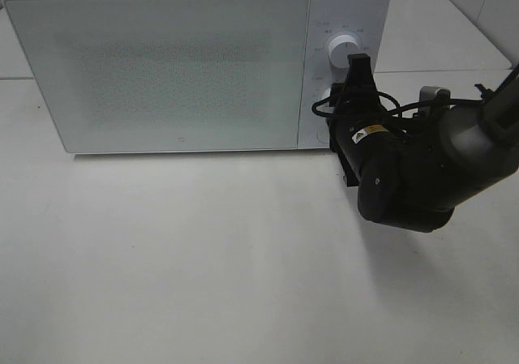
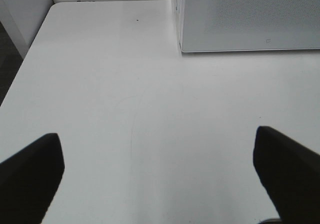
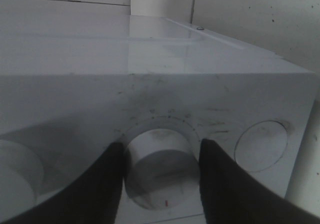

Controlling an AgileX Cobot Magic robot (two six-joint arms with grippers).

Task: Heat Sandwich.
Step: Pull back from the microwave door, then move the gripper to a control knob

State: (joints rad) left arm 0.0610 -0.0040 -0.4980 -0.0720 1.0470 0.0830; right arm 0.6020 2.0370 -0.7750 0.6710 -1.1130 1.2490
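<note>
My right gripper (image 3: pixel 161 146) is closed on the lower knob (image 3: pixel 157 179) of the microwave (image 1: pixel 162 72), one finger on either side of it. No sandwich shows anywhere. The microwave door (image 1: pixel 158 68) is shut and frosted, so I judge the sandwich is inside. To set the time cleanly I should roll the wrist about the knob's own axis, without shoving the microwave back. The left gripper (image 2: pixel 157 134) hangs wide open over bare table (image 1: pixel 203 259) in front of the microwave. The table edge lies beyond the microwave's far end from the knob.
</note>
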